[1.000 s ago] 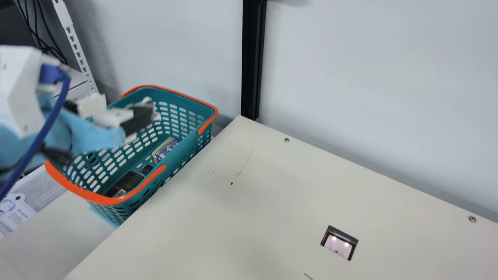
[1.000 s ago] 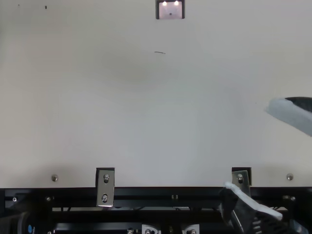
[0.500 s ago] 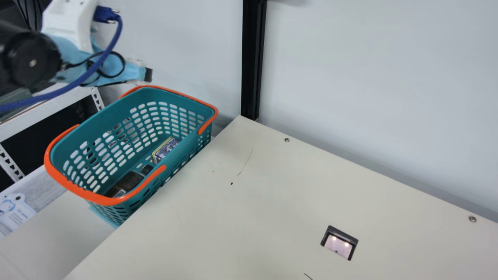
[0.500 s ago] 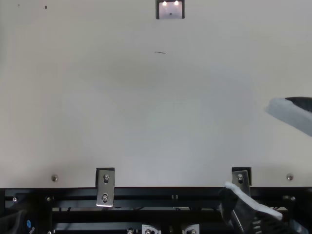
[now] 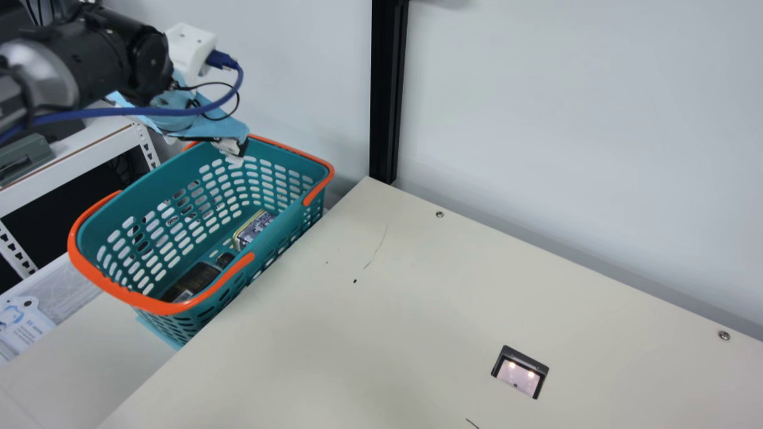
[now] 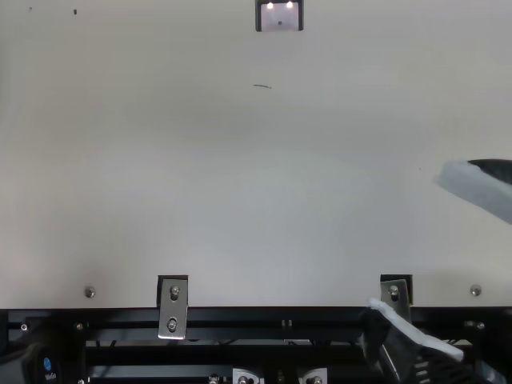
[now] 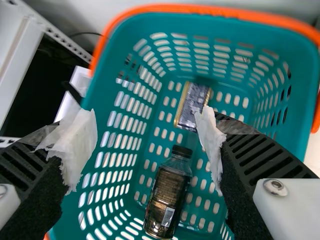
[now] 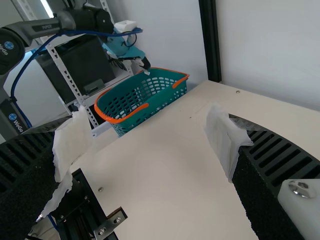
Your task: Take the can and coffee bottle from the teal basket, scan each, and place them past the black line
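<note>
My left gripper (image 5: 233,149) hangs over the far end of the teal basket (image 5: 202,302) in the main view. From its wrist, the left gripper (image 7: 147,150) is open above the basket, nothing between its fingers. On the basket floor lie the can (image 7: 192,106), with a dark printed side, and the dark coffee bottle (image 7: 167,195) with its black cap pointing toward the can. In the top view part of my right gripper (image 6: 480,188) reaches in at the right edge; in its wrist view the right gripper (image 8: 145,145) is open and empty over the table.
A scanner window (image 5: 520,372) with two lights is set into the cream table (image 5: 381,333). A black upright post (image 5: 388,89) stands at the table's far corner against the wall. White shelving (image 5: 71,161) stands behind the basket.
My left arm first swung up and away from over the basket, then its gripper came down to the basket's far end. The right arm and the basket's contents have kept still.
</note>
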Motion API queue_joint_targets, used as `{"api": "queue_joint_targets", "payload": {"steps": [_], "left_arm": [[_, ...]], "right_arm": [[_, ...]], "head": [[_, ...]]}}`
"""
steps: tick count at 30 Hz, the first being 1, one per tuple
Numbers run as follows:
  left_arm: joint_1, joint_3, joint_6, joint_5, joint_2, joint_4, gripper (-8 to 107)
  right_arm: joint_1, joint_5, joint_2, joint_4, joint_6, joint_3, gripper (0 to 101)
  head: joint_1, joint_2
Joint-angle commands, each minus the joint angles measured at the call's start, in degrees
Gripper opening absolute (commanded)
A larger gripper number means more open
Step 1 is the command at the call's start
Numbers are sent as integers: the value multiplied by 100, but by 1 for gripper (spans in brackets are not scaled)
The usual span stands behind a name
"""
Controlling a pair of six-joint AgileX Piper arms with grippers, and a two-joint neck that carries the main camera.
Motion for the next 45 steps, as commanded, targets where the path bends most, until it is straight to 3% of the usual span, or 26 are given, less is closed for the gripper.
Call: {"api": "queue_joint_targets", "payload": {"steps": [1,11,18,30,45], "left_arm": [[43,-12,443,-29,259,-110,90],[204,-32,1996,-475,1130,-894,90],[319,-492,2572,-608,1873,-1269,90],[346,-1595,2192,-437,2897,-1348,90],[266,-2386,1761,95,3542,-1293,90]], "right_arm": [[0,0,0,0,0,0,101],[0,0,0,0,0,0,101],[0,0,0,0,0,0,101],[0,0,0,0,0,0,101],[0,0,0,0,0,0,101]], "head": [[-116,85],[-116,85],[-116,85],[-116,85],[-116,85]]}}
